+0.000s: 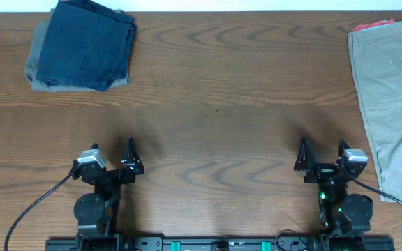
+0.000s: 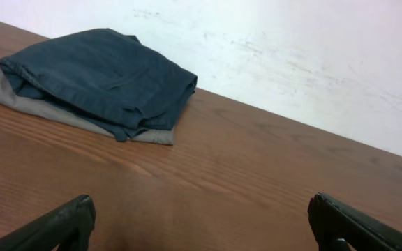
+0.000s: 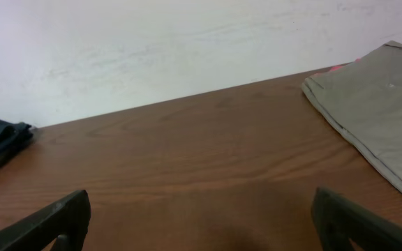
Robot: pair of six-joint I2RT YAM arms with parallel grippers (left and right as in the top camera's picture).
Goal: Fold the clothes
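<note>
With folded navy shorts (image 1: 84, 43) stacked on a grey pair (image 1: 37, 72) far left and khaki shorts (image 1: 389, 97) lying flat at right, ready for folding, left fingers (image 1: 131, 155) and right fingers (image 1: 303, 151) wait open and empty over the near counter (image 1: 215, 104)

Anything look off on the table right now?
Minor only: the folded navy shorts sit skewed on the grey pair, and a coral garment peeks out at the khaki shorts' edge.

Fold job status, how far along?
Done: navy shorts folded, stacked on the folded grey pair, far left. In hand: nothing; left gripper and right gripper are open and empty. Left: khaki pair lying flat at the right edge, coral-red garment peeking out beside it.
</note>
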